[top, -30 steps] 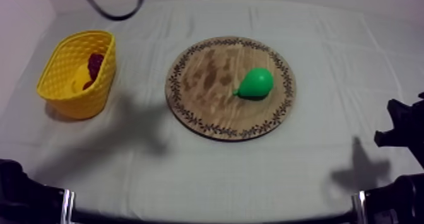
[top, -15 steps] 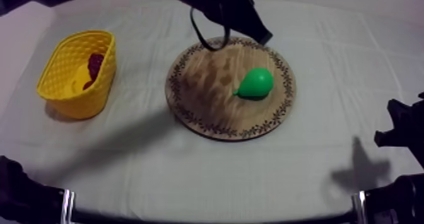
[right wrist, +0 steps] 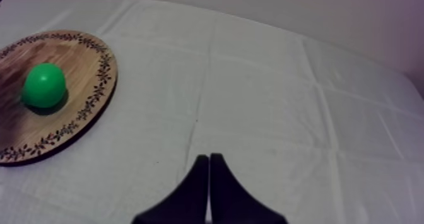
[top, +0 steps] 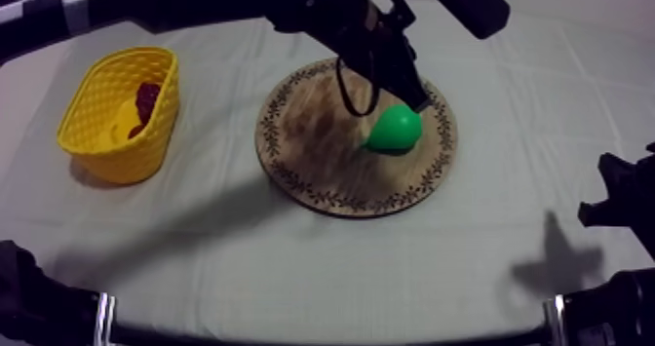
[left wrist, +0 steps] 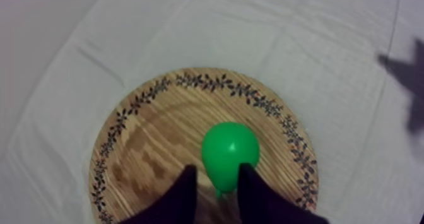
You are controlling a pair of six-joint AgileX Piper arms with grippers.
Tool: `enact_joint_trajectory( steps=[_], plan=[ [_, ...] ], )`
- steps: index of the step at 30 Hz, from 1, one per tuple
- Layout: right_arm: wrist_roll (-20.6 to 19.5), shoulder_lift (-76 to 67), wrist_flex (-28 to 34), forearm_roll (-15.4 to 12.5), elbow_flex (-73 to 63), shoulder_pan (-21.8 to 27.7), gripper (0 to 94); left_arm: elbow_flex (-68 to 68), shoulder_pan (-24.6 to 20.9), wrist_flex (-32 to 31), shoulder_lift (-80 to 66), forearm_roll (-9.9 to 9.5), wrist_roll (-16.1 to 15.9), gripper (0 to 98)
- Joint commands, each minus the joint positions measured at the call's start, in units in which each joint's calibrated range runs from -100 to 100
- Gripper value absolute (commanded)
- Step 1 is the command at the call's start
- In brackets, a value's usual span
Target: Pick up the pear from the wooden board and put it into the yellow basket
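Near edge, right side: right gripper (right wrist: 209, 157) sits low over bare cloth (top: 292, 262), well apart from the work; fingers pressed together into a narrow wedge, holding nothing.
Mid-table: round wooden board (top: 312, 145) with patterned rim, lying flat.
Pear (top: 395, 128): on the board, on its right half inside the rim, on its side with the stem end towards the board's middle.
Left gripper (left wrist: 216, 175): directly over the pear, the arm reaching in from the upper left; fingers apart, the pear still below them.
Mid-table, left side: yellow basket (top: 117, 145), upright, well apart from the board; a dark red item (top: 146, 98) and a yellow item (top: 125, 124) lie inside, kinds too small to tell.
Step in hand: judged as the final approach to the grasp. Pear not lifted, nothing carried.
Progress: early; the pick-up and the whole transfer are not yet done.
Next move calls for: settling the fingers lower around the fruit, closing gently, then a straight lift before swinging left to the basket.
Risk: smooth rounded fruit, gripped near the tapering end, could squirt out or roll across the board.
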Motion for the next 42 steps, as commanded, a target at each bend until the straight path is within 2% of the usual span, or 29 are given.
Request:
enact_joint_trajectory(
  steps=[1, 2, 4, 6, 10, 16, 21, 37, 42],
  plan=[
    [0.0, 0.0, 0.0, 0.0, 0.1, 0.0, 0.5, -0.2, 0.0, 2.1, 0.2, 0.16, 0.1, 64.3],
    [0.0, 0.0, 0.0, 0.0, 0.1, 0.0, 0.5, -0.2, 0.0, 3.1, 0.2, 0.22, 0.0, 73.8],
    [0.0, 0.0, 0.0, 0.0, 0.1, 0.0, 0.5, -0.5, 0.0, 5.1, 0.3, 0.39, -0.1, 85.1],
    [0.0, 0.0, 0.0, 0.0, 0.1, 0.0, 0.5, -0.6, -0.1, 6.3, 0.4, 0.60, -0.3, 90.7],
    [0.0, 0.0, 0.0, 0.0, 0.1, 0.0, 0.5, -0.5, -0.5, 7.2, 0.5, 1.37, -1.1, 94.7],
    [0.0, 0.0, 0.0, 0.0, 0.1, 0.0, 0.5, 0.3, -0.7, 6.5, 1.8, 2.36, -2.0, 95.9],
    [0.0, 0.0, 0.0, 0.0, 0.1, 0.0, 0.5, 0.1, -0.4, 5.7, 5.6, 2.56, -1.5, 95.9],
    [0.0, 0.0, 0.0, 0.0, 0.1, 0.0, 0.5, -6.7, -0.4, -2.2, 19.0, 2.58, -1.3, 88.8],
    [0.0, 0.0, 0.0, 0.0, 0.1, 0.0, 0.5, -9.1, -0.5, -5.2, 21.9, 1.81, -1.1, 86.0]
  ],
)
